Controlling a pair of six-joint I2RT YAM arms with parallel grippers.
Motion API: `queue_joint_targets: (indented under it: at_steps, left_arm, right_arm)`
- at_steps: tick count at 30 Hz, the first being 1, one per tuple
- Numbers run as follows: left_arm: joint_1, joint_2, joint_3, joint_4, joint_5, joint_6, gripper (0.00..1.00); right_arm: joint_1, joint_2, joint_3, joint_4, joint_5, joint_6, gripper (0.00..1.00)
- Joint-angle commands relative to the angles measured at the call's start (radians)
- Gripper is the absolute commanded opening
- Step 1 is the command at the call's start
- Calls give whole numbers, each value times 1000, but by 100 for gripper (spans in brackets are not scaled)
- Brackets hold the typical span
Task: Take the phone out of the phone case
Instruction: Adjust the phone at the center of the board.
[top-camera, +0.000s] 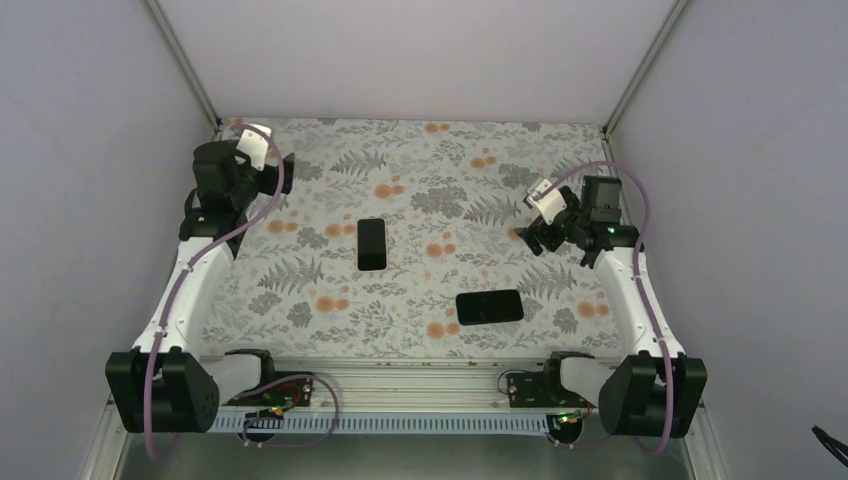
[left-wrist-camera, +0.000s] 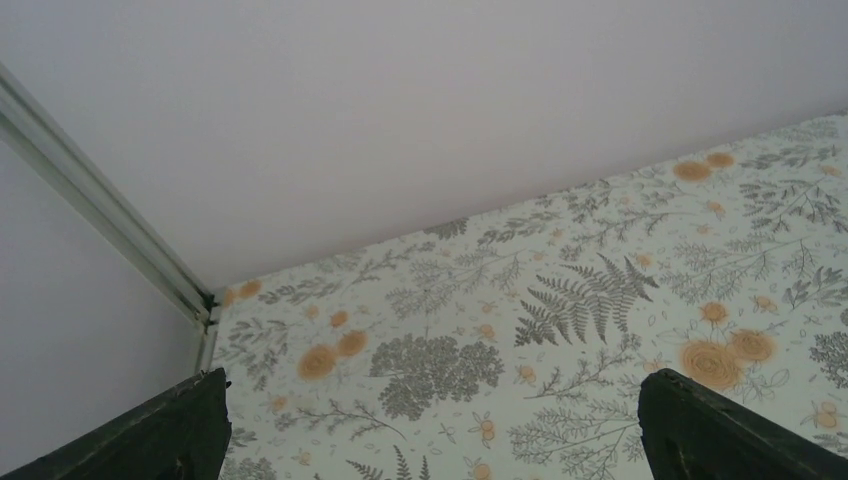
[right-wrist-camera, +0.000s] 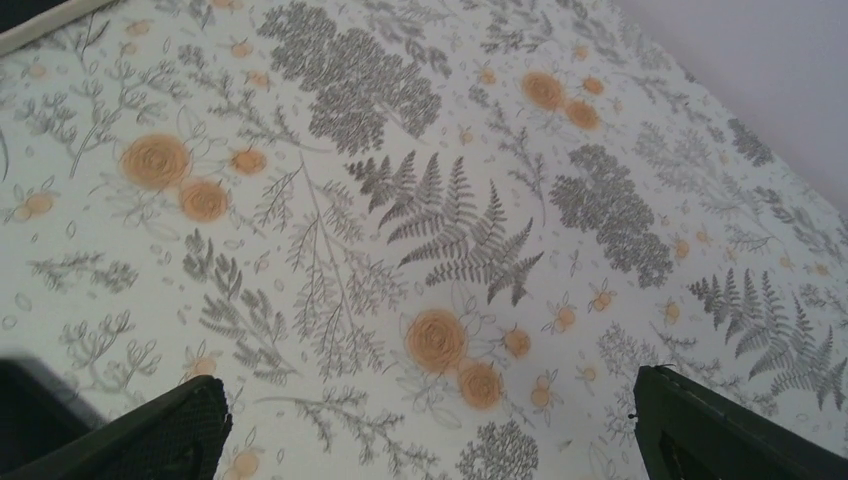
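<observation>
Two flat black rectangles lie on the floral table cover. One (top-camera: 372, 244) lies lengthwise near the middle and the other (top-camera: 489, 306) lies crosswise nearer the front right. I cannot tell which is the phone and which is the case. My left gripper (top-camera: 286, 166) is open and empty at the back left, well away from both. In the left wrist view (left-wrist-camera: 430, 420) only cloth shows between its fingers. My right gripper (top-camera: 527, 237) is open and empty at the right, above the cloth beyond the crosswise rectangle; the right wrist view (right-wrist-camera: 430, 420) shows only cloth between its fingers.
White walls close the table on the left, back and right, with a metal corner post (left-wrist-camera: 100, 215) at the back left. An aluminium rail (top-camera: 400, 380) runs along the front edge. A dark blurred shape (right-wrist-camera: 25, 395) sits at the lower left of the right wrist view.
</observation>
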Motion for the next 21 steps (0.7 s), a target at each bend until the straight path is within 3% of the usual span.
queue_joint_targets:
  at_steps: [1,8,11,16,21]
  left_arm:
    - [8,-47,0,-6,-17,10,100]
    - [9,-59,-6,-10,-11,58,100]
    - [9,-61,-17,-4,-12,74,100]
    - [10,-62,-35,0,10,95,100]
    - [9,-64,-49,-4,30,113,100]
  right_arm:
    - [10,-26,6,-129,32,-89,100]
    - [93,-31,-45,-360,193,-189,100]
    - [180,-103,-155,-371,327,-187,100]
    - [221,-170,-266,-388,350,-187,100]
    - [227,-150,-388,-282,429,-187,100]
